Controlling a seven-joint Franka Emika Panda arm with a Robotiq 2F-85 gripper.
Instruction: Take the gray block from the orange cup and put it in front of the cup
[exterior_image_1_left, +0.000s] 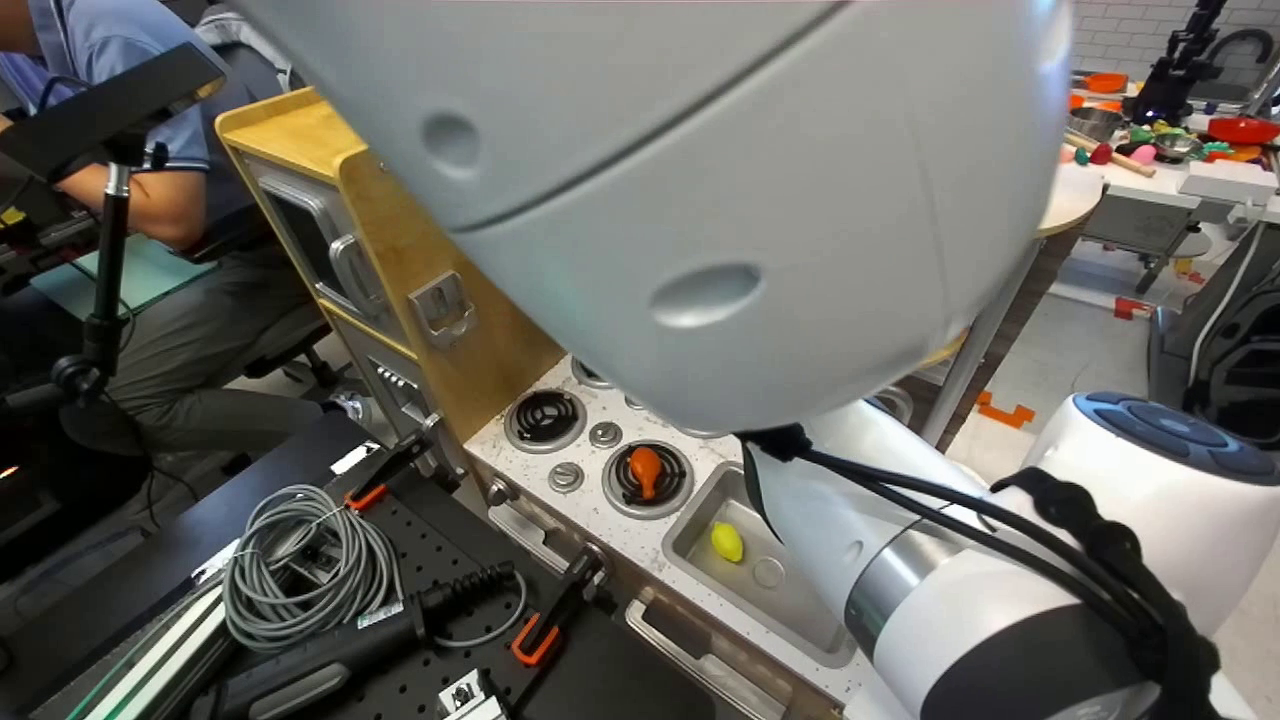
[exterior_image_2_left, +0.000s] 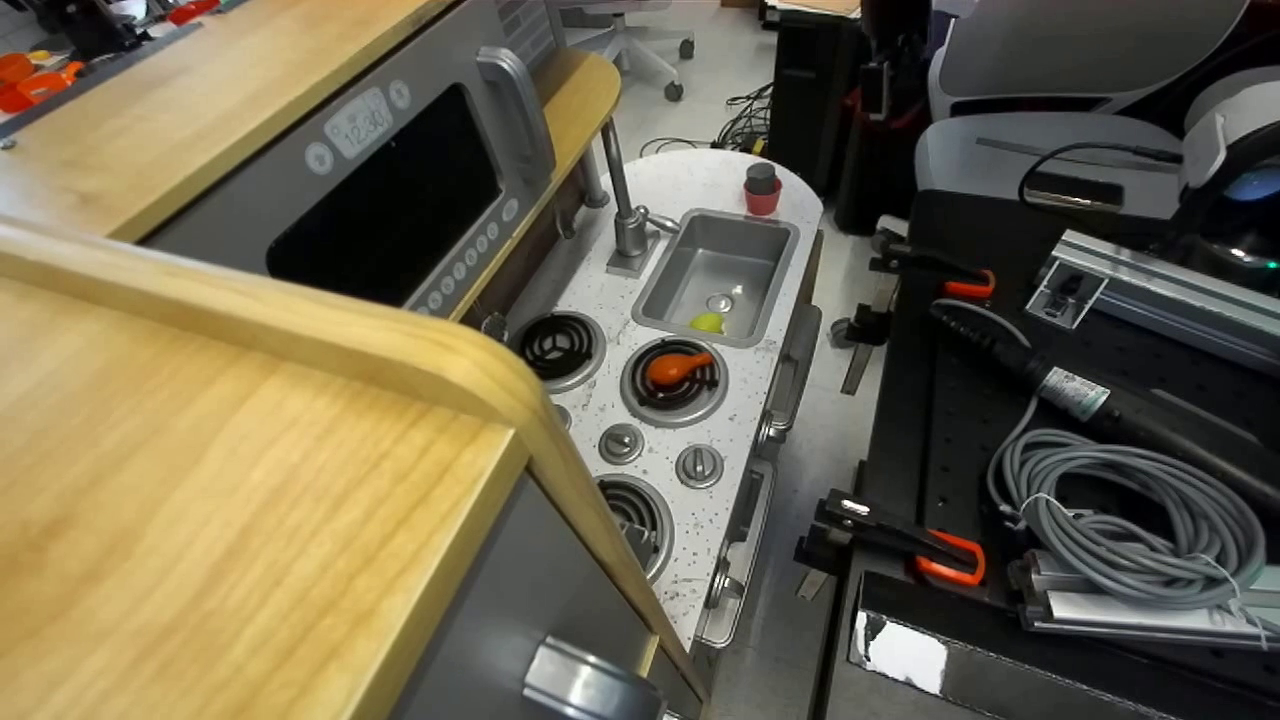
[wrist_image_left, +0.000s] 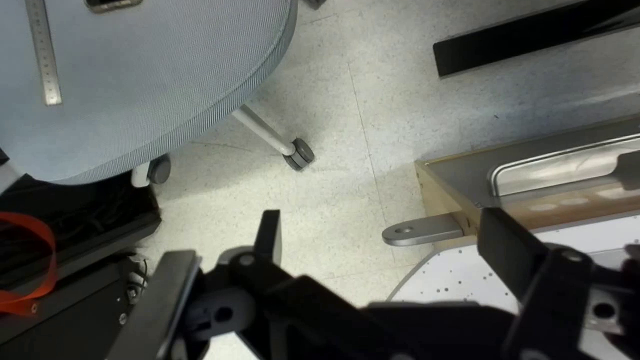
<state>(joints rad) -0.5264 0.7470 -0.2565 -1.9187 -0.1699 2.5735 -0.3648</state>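
The room is full of stuff, with a person (exterior_image_1_left: 215, 310) sitting down and a toy kitchen (exterior_image_2_left: 440, 365) that has a white, spotty bench (exterior_image_2_left: 715, 180). A gray sink (exterior_image_2_left: 730, 262) is set into the bench. The gray block (exterior_image_2_left: 760, 178) is inside a little reddish cup (exterior_image_2_left: 762, 203), with its top poking out. The cup stands just beside the sink, at the end away from the stove rings (exterior_image_2_left: 557, 350). I cannot tell if it touches the sink's rim.

A yellow toy fruit (exterior_image_1_left: 727, 541) lies in the sink, at the end near the stove rings. In both exterior views, an orange toy (exterior_image_2_left: 675, 368) with 1 fat end and 1 thin end lies on the ring closest to the sink. A gray tap (exterior_image_2_left: 627, 225) stands at 1 long side of the sink, and a toy microwave (exterior_image_2_left: 385, 205) on that side says 12:30. Across from the sink's other long side, past a gap, is a black board (exterior_image_2_left: 950, 445) with a loop of gray wire (exterior_image_1_left: 245, 572) on it. In an exterior view, a big white arm (exterior_image_1_left: 700, 200) hides some of the sink.

In the wrist view, the gripper (wrist_image_left: 387, 237) is spread wide with nothing in it. Under it are floor (wrist_image_left: 325, 215), a chair (wrist_image_left: 150, 85) and a round corner of the bench.
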